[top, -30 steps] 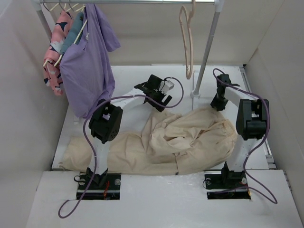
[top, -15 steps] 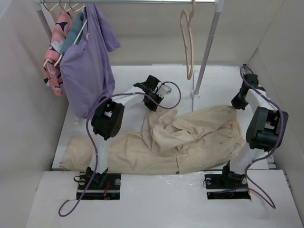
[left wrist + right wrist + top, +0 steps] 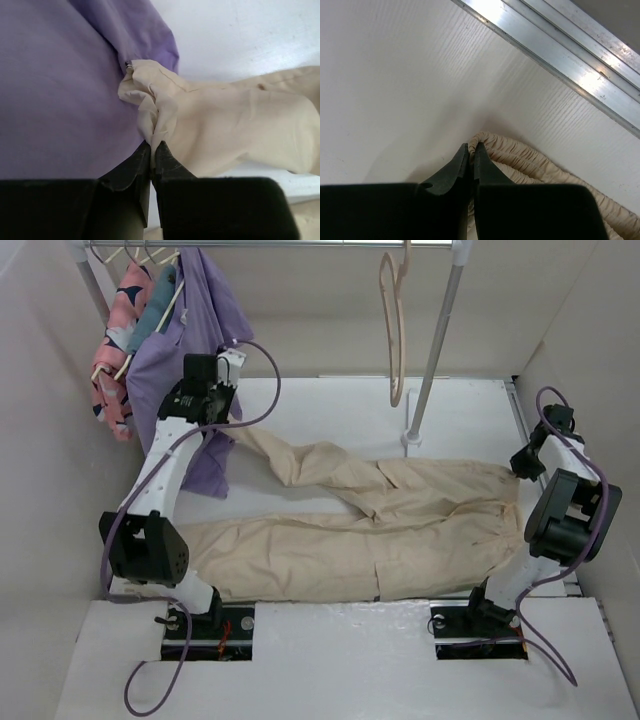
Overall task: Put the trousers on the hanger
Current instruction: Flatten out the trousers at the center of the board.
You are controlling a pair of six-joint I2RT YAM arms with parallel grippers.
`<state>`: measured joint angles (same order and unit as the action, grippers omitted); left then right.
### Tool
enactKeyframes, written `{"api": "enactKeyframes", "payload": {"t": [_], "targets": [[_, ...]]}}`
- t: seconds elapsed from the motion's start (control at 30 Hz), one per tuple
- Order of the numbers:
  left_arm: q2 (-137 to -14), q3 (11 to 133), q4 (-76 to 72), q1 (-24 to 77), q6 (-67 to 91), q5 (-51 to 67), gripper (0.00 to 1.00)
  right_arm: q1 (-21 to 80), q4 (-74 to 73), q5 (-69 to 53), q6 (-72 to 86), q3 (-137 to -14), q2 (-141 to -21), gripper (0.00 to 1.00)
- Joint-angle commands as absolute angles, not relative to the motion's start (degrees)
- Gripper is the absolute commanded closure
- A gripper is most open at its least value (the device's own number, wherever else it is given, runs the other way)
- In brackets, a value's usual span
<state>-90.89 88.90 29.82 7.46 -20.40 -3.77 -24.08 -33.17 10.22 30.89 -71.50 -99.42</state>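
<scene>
The trousers (image 3: 400,520) lie spread across the white table (image 3: 330,405), waist toward the right and the two legs running left. The nearer leg lies flat and straight, while the farther one angles up toward the back left corner. There the left gripper (image 3: 152,145) has its jaws closed on a bunched fold at the end of that leg, and the cloth is lifted against the hem of the purple shirt (image 3: 185,380) (the pinched cloth and the shirt touch in the wrist view). The right gripper (image 3: 471,146) is at the far right edge of the table, beside a metal strip (image 3: 560,55). Its jaws are pressed together with their tips at the gathered waistband, and it looks to have pinched the rim of it. The hanger (image 3: 393,330) hangs by its hook from the rail (image 3: 280,244) at the back, just left of the upright post (image 3: 435,350) and well apart from both grippers. The purple shirt and a pink patterned garment (image 3: 115,340) hang at the rail's left end.
</scene>
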Motion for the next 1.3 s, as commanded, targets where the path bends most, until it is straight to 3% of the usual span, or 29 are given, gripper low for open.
{"api": "enactKeyframes", "payload": {"t": [0.0, 0.3, 0.6, 0.63, 0.67, 0.7, 0.77, 0.8, 1.03, 1.27], "targets": [[-90.4, 83.9, 33.8, 9.2, -21.2, -4.3, 1.0, -24.3, -32.0, 12.1, 31.1, -75.1, -98.6, 1.0], [-91.2, 75.8, 48.7, 9.2, -27.1, 1.2, 0.97, -24.3, -34.0, 15.4, 29.5, -76.3, -98.6, 1.0], [-91.8, 71.0, 60.9, 9.2, -38.8, -9.9, 0.94, -24.3, -37.3, 20.7, 29.5, -82.4, -98.6, 1.0], [-92.4, 71.0, 62.6, 9.2, -40.3, -9.9, 0.89, -24.3, -37.4, 21.4, 29.5, -83.1, -98.6, 1.0], [-92.4, 71.9, 63.4, 9.2, -41.0, -9.2, 0.72, -24.3, -37.4, 21.4, 28.9, -83.1, -98.6, 1.0], [-93.0, 72.8, 64.1, 9.2, -41.0, -8.1, 0.61, -24.3, -37.4, 21.4, 28.9, -83.1, -98.6, 1.0], [-93.8, 77.7, 64.9, 8.7, -41.0, -4.2, 0.5, -24.3, -37.4, 21.4, 28.4, -83.1, -99.2, 1.0], [-95.8, 84.8, 64.9, 8.7, -38.7, 4.7, 0.41, -24.3, -37.4, 21.4, 27.8, -83.1, -100.8, 1.0], [-102.7, 98.3, 58.1, 8.6, -31.7, 12.7, 0.4, -23.5, -37.4, 21.4, 25.8, -85.6, -104.4, 1.0], [-113.1, 102.0, 52.5, 8.6, -25.5, 1.4, 0.4, -20.7, -36.7, 22.7, 24.3, -88.0, -108.0, 1.0]]}}
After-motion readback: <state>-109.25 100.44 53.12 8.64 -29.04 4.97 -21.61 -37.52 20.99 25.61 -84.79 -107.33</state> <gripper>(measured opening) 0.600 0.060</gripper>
